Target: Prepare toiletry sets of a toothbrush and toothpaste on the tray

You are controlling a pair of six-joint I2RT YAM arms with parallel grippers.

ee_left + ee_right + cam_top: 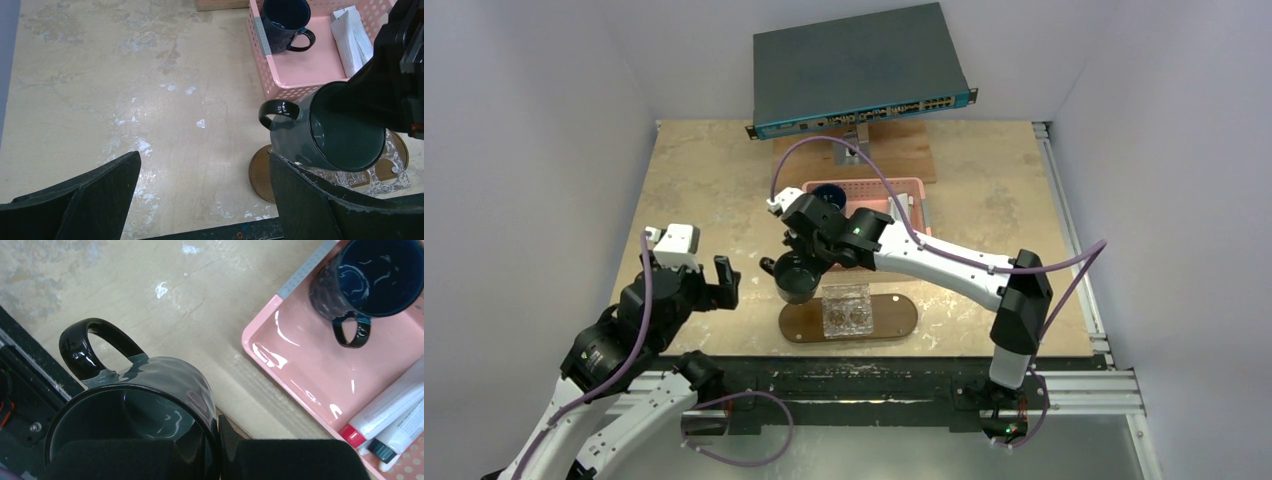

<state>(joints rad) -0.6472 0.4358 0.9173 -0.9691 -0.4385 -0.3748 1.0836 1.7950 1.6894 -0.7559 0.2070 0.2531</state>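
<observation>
Pinching the grey mug (792,282) by its rim, the right gripper (809,258) holds it above the left end of the tray (902,318) — probably to seat it there — while toothpaste tubes (395,415) lie in the pink basket (879,185) and the left gripper (692,283) hovers spread.

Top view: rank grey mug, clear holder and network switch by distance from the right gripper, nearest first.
1. grey mug: gripped by the right gripper, by the left end of the tray.
2. clear holder: on the tray, towards the arm bases.
3. network switch: far back of the table.
</observation>
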